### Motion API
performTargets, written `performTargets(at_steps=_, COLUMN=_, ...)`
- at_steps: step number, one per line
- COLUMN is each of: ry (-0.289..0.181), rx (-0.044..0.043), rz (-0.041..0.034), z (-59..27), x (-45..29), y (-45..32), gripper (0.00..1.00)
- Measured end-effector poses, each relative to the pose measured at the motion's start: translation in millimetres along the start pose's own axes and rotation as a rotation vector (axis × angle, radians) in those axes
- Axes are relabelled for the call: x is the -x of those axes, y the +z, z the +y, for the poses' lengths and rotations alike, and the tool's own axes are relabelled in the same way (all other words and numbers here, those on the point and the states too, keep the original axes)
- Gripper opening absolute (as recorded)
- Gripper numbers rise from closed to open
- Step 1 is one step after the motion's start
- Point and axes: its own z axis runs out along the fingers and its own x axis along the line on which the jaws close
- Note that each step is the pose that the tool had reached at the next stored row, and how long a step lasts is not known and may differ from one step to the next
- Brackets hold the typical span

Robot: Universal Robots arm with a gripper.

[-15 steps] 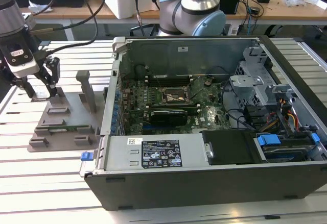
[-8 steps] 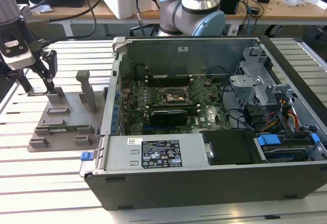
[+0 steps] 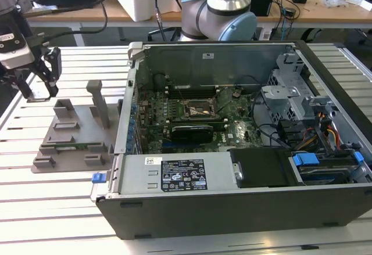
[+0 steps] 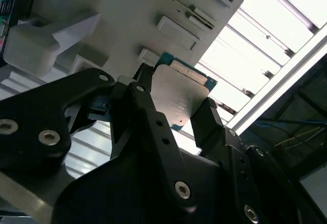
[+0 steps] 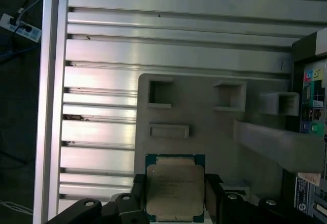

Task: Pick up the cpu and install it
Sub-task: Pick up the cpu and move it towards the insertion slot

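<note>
two jaws of the gripper (image 3: 39, 83) are clenched on opposite edges of the cpu (image 5: 175, 187), its metal top showing in both wrist views. the gripper hangs over the grey tray (image 3: 75, 144) at its edge toward the exterior view's left, near the bench (image 3: 58, 208) rim. the open case (image 3: 232, 203) stands just beside the tray, with clear room above its socket (image 3: 199, 111).
</note>
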Motion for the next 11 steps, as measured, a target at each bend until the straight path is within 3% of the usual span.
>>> performTargets(at_steps=4, ry=0.000, rx=0.0000, rz=0.0000, z=-0.2, x=0.0, y=-15.4, gripper=0.55)
performTargets(at_steps=6, ry=0.000, rx=0.0000, rz=0.0000, z=-0.2, x=0.1, y=-18.9, gripper=0.55)
performTargets(at_steps=9, ry=0.000, rx=0.0000, rz=0.0000, z=-0.4, x=0.1, y=-34.7, gripper=0.55)
performTargets(at_steps=11, ry=0.000, rx=0.0000, rz=0.0000, z=-0.5, x=0.1, y=-41.1, gripper=0.55)
